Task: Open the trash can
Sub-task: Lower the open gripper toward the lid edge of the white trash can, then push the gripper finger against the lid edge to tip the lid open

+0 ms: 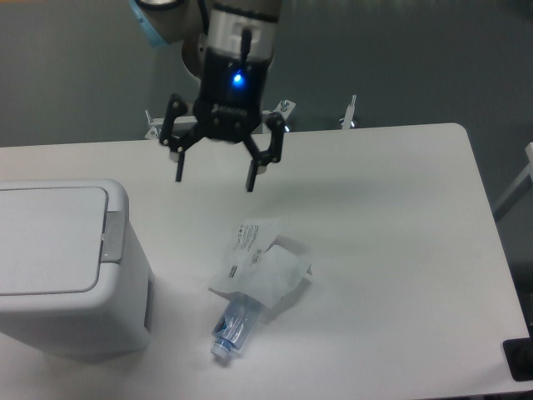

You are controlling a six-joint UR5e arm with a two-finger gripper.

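White trash can (62,267) lid closed | gripper (214,177) spread wide (holding nothing)

The arm comes down from the top edge of the view, its grey wrist section vertical and a light blue cap showing at a joint behind it. The gripper (215,177) hangs below the wrist, pointing down at a slant, with a blue light glowing on its black body. Its jaws are spread wide apart, with nothing between them. The two dark fingertips (250,182) hover in the air.
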